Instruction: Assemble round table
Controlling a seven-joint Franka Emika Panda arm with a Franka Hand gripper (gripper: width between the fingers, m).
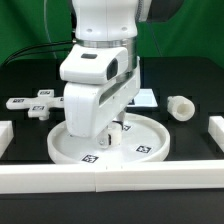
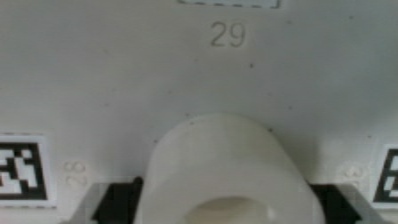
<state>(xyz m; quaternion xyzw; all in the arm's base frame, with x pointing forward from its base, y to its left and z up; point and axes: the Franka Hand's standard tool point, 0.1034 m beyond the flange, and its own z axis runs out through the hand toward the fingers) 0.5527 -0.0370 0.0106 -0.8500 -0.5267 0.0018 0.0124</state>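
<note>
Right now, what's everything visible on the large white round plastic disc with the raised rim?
The large white round disc lies flat, rim up, on the black table, by the front white rail. Matte plastic; black-and-white square tags sit on its floor, and the wrist view shows a printed 29. A separate rounded white piece stands between the gripper's dark fingers, held in their grip.

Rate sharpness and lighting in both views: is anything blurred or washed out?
Exterior view: even light, fairly sharp, soft shadow under the gripper on the disc. Wrist view: soft overall; the near rounded white part is blurred and low in contrast against the white disc; the printed 29 is legible.
</note>
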